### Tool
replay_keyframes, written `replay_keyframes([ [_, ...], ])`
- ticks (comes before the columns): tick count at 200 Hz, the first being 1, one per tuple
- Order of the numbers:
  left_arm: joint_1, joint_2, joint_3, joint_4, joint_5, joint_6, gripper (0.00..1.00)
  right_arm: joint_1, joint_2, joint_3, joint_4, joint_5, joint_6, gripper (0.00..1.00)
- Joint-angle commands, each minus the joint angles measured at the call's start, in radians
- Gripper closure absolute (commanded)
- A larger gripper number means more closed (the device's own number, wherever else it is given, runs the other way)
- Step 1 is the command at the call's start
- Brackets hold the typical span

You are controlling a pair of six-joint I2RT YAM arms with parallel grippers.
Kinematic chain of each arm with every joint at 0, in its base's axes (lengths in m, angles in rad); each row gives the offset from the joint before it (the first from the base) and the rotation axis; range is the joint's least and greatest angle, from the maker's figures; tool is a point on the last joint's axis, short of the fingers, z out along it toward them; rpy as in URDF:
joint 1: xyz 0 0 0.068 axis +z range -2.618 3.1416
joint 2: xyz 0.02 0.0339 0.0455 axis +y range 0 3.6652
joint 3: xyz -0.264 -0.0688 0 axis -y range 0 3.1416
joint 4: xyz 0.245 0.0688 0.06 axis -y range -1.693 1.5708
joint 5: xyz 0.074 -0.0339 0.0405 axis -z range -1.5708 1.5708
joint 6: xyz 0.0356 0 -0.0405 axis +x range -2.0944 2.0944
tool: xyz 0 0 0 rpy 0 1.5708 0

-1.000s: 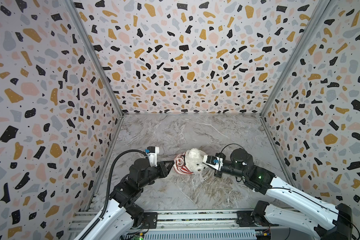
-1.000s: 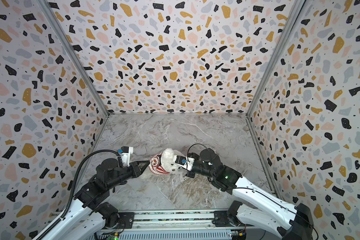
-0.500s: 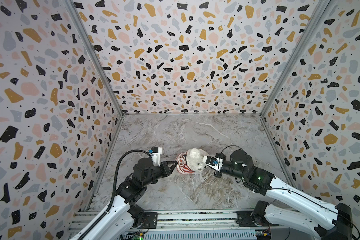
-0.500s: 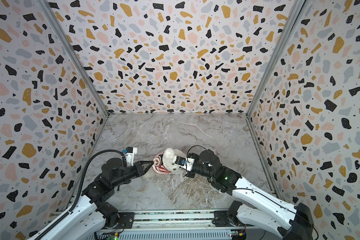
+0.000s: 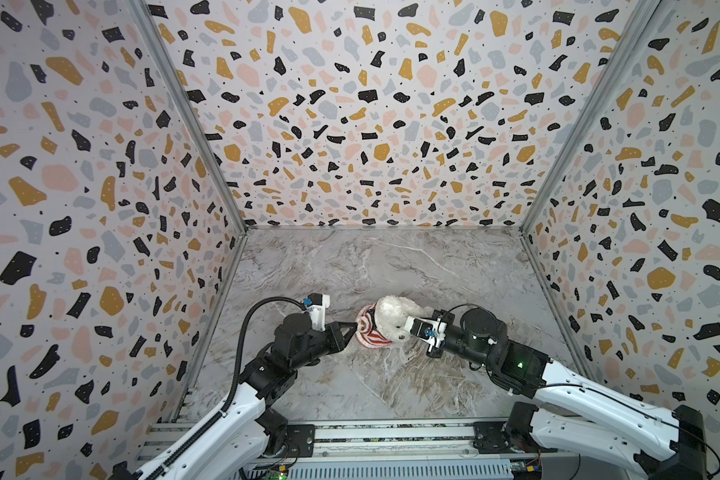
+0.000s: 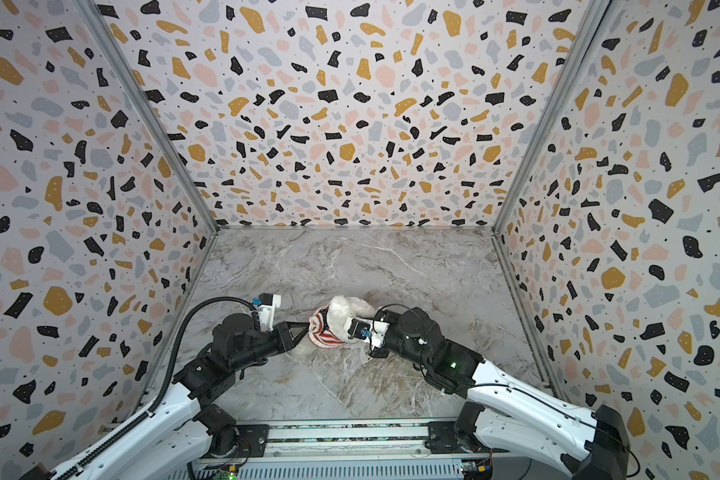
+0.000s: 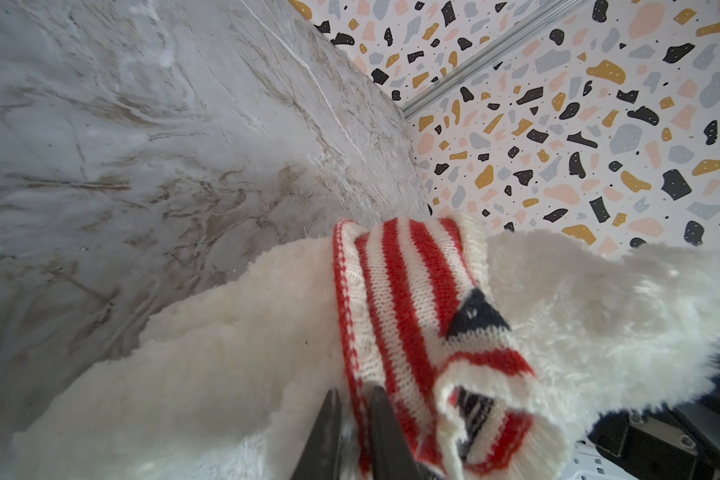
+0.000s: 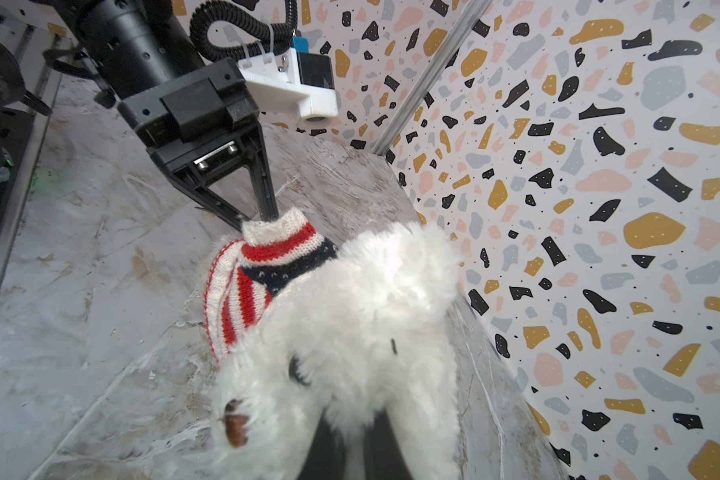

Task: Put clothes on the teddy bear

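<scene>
The teddy bear (image 5: 396,312) is white and fluffy and is held up above the marble floor between both arms, shown also in the other top view (image 6: 346,311). A red-and-white striped knit top (image 5: 368,334) with a navy patch is bunched around its body. My left gripper (image 7: 356,415) is shut on the top's red hem (image 7: 352,374), reaching in from the left (image 5: 351,328). My right gripper (image 8: 356,432) is shut on a tuft of the teddy bear's head fur (image 8: 350,332), beside its eye and brown nose. In both top views the right fingertips are hidden under the wrist camera.
Speckled terrazzo walls (image 5: 350,124) close in the marble floor (image 5: 391,266) on three sides. A metal rail (image 5: 371,436) runs along the near edge between the two arm bases. The left arm's black cable (image 5: 246,328) loops above its wrist.
My left gripper has edged right toward the bear and its jaws have narrowed onto the top's hem. The bear and top shifted slightly right. The right gripper kept its hold.
</scene>
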Motion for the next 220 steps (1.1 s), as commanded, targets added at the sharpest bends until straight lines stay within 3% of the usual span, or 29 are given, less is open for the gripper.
replay_keyframes([
  [1, -0.007, 0.018, -0.014, 0.045, -0.003, 0.032, 0.86, 0.014, -0.014, 0.030, 0.018, 0.031, 0.012, 1.00],
  [66, -0.008, 0.043, -0.035, 0.023, -0.030, 0.057, 0.97, 0.100, -0.131, -0.056, -0.025, 0.134, 0.012, 1.00],
  [128, -0.007, 0.029, -0.063, -0.015, -0.086, 0.068, 1.00, 0.103, -0.152, -0.049, -0.012, 0.220, 0.008, 1.00],
  [200, -0.007, -0.049, -0.074, -0.048, -0.093, 0.079, 0.99, 0.103, -0.103, -0.004, -0.065, 0.323, 0.036, 1.00],
  [220, -0.007, -0.077, -0.082, -0.076, -0.099, 0.085, 0.92, 0.102, -0.088, 0.004, -0.064, 0.348, 0.042, 1.00],
])
